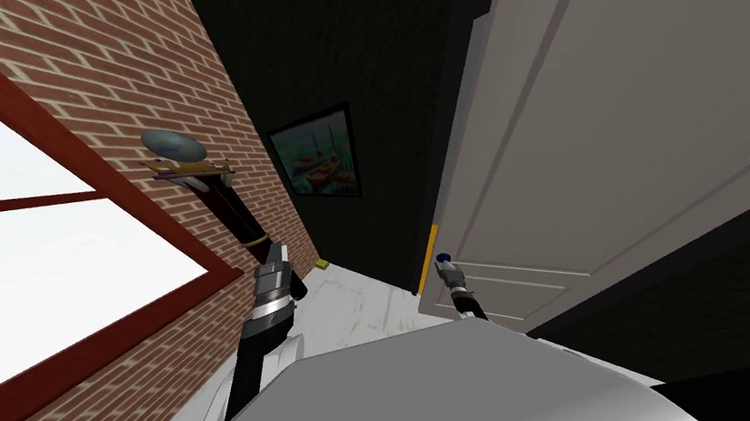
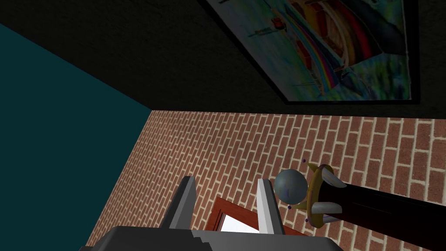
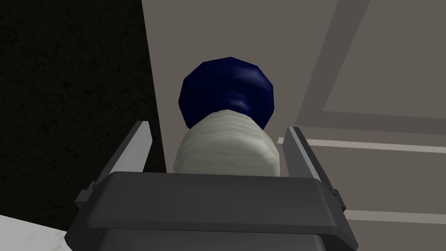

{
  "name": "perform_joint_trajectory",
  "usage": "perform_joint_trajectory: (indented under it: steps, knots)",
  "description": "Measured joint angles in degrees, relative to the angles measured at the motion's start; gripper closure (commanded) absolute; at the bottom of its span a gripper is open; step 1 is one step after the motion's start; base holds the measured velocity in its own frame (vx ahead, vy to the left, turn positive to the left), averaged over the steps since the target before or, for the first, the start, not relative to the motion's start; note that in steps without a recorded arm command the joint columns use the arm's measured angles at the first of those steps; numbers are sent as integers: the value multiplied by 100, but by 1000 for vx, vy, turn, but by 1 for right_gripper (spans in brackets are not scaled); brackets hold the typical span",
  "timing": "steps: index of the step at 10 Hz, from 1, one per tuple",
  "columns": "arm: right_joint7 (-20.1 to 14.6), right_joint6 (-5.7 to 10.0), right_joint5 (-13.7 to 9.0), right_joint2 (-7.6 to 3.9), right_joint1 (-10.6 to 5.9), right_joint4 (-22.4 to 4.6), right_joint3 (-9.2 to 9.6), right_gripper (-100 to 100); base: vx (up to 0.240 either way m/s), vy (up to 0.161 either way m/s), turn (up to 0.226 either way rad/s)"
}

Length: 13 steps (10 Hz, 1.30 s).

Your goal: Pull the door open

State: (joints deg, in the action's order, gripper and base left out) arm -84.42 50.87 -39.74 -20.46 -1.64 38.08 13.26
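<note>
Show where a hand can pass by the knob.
Free: pale floor strip between red brick wall and grey panelled door. Crowded: the dark blue and pale round knob sits between the fingers of the open right gripper.

I see a pale grey door [image 1: 627, 122] with raised rectangular panels, standing on my right. A short yellow strip [image 1: 427, 260] runs along its near vertical edge. Close to that edge is the knob [image 3: 226, 91], a round, faceted, dark blue ball joined to a thick, pale, ribbed stem [image 3: 226, 146]. The knob sits between the spread fingers of my right gripper [image 3: 217, 128], and neither finger touches it.
</note>
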Motion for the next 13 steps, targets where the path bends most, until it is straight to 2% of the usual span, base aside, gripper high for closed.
perform_joint_trajectory:
  steps: [6,8,13]
  knots:
    - [26,-27,0,-2,14,8,-1,100,-31,0,15]
    - [-91,5,36,-116,51,86,96,100,-219,-34,101]
    - [-472,55,177,-340,228,226,488,100,-219,-28,86]
